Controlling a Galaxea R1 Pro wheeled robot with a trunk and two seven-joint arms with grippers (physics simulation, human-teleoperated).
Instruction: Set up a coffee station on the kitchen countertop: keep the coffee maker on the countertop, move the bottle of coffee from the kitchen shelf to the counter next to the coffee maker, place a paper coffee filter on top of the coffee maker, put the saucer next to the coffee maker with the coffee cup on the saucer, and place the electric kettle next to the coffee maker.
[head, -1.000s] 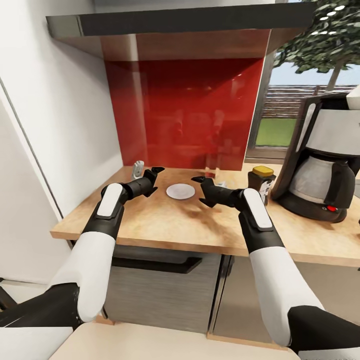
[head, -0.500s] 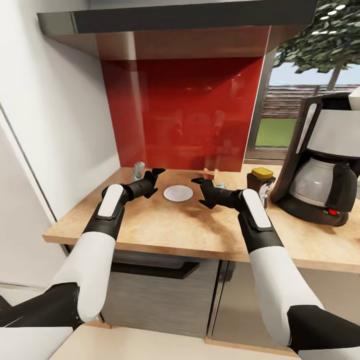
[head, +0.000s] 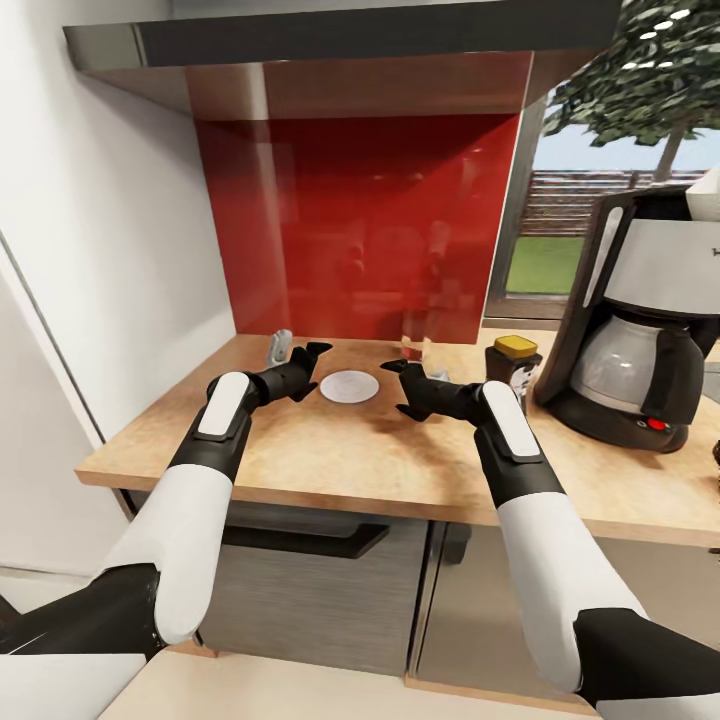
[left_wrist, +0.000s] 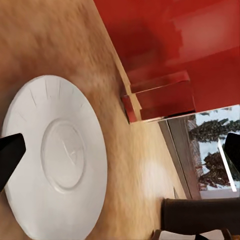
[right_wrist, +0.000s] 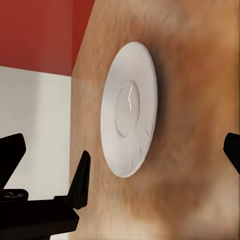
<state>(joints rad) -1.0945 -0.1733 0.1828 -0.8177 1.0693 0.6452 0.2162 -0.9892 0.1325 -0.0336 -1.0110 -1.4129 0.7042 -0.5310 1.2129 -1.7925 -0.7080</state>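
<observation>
Saucer flat on countertop, between both grippers, touching neither. Left gripper just beside its left edge, fingers apart. Right gripper near its right, fingers spread. Coffee maker beyond, far right.

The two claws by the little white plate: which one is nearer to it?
The left gripper: its open fingertips almost reach the saucer's rim. The right gripper, also open, hangs farther off, bare countertop between.
</observation>
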